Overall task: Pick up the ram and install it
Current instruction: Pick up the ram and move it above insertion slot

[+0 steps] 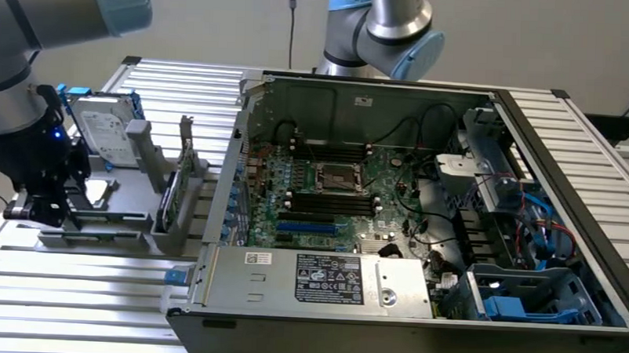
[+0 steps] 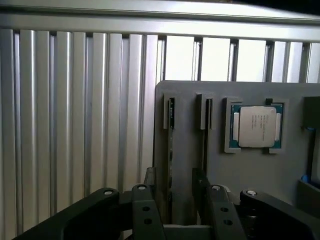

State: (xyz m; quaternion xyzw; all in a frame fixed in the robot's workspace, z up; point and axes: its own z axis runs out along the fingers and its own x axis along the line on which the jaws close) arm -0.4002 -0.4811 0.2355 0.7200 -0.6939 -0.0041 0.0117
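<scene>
A grey fixture plate [image 2: 187,145] holds two narrow slots, each with a thin dark green-black ram stick seen edge-on, one ram [image 2: 171,142] beside another [image 2: 206,142]. My gripper [image 2: 172,182] hangs over the near end of these slots, open, its fingers [image 2: 150,182] apart, with the first ram's line running between them. Nothing is held. In the exterior view the gripper [image 1: 43,210] is low at the left end of the fixture [image 1: 103,216], and a green expansion card stands on edge in its holder beside the computer case.
A CPU [image 2: 256,126] sits in a pocket on the fixture beside the slots. A silver hard drive [image 1: 102,130] with blue rails stands behind. The open computer case [image 1: 394,305] shows its motherboard [image 1: 335,185] with black and blue slots. Ribbed aluminium table [image 2: 75,110] surrounds everything.
</scene>
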